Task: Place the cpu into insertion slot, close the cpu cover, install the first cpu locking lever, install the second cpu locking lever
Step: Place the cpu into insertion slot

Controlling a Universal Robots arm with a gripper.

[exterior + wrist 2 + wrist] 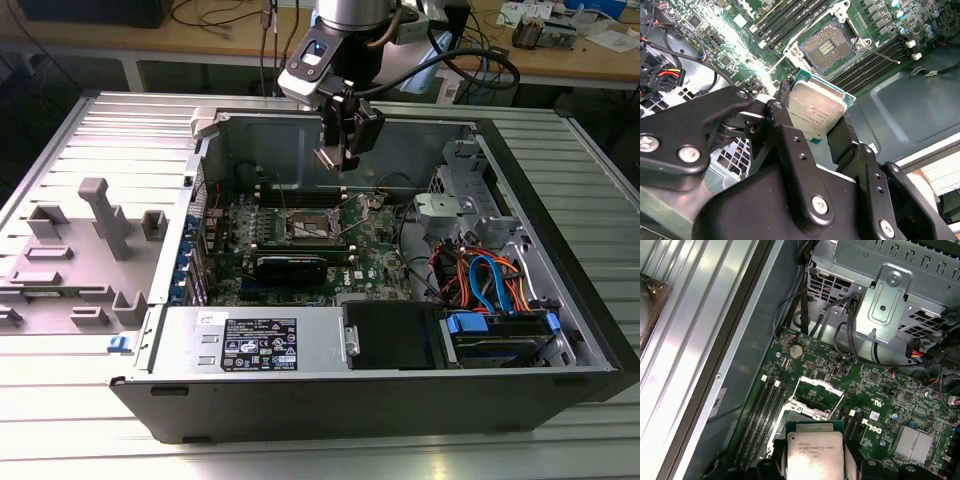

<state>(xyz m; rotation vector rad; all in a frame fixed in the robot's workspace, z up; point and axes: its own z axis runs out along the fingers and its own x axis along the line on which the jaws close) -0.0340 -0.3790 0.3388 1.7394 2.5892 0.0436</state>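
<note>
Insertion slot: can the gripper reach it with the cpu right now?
Probably yes. The gripper holds the cpu in its jaws above the insertion slot, the cpu cover is swung open, and nothing lies between them.

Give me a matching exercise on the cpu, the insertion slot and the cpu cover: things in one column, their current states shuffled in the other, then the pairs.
Things:
1. cpu
2. insertion slot
3. cpu cover

States:
A. open, tilted up off the slot
B. held in the gripper, in the air
C. empty, contacts bare

Pairs: 1-B, 2-C, 3-A
</note>
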